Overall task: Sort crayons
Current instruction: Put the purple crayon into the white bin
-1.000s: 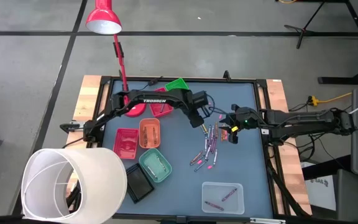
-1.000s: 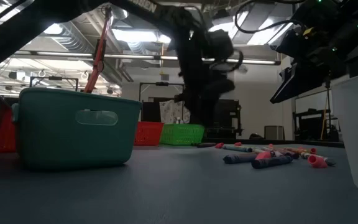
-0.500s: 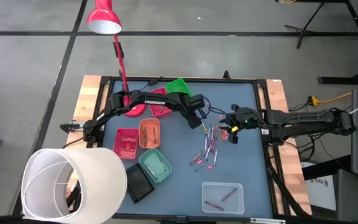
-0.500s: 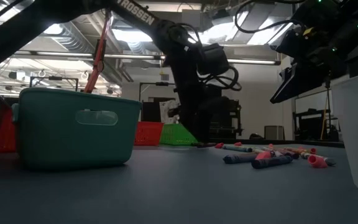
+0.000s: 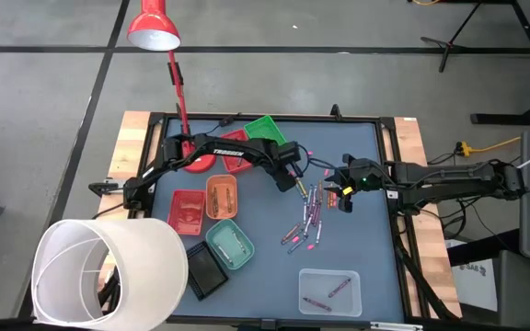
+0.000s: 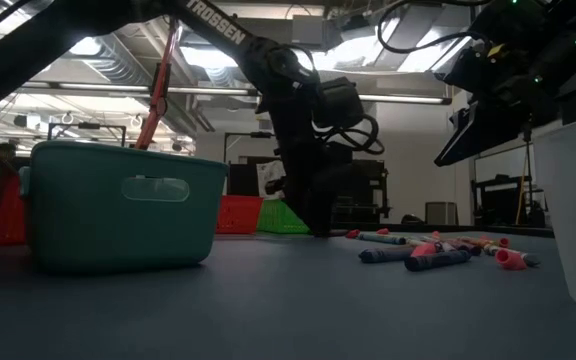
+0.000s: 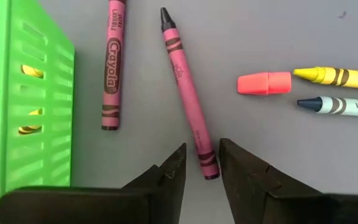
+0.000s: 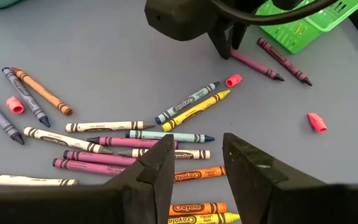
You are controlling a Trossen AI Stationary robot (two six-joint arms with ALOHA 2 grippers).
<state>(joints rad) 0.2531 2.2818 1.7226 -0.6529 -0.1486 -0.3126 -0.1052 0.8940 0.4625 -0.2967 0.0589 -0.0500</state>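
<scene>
Crayons (image 8: 138,137): thin, paper-wrapped, mixed colours

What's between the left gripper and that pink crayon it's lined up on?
Nothing visible. In the left wrist view the left gripper has its open fingers either side of the near end of the pink crayon, with bare mat around it. A second pink crayon lies apart beside the green tray, and the pink eraser cap sits off to the other side.

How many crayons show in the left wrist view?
More than 4: one between the left gripper fingers, one beside the green tray, a yellow and a blue-tipped at the edge, and yellow ones in the green tray. Others lie outside this view.
</scene>
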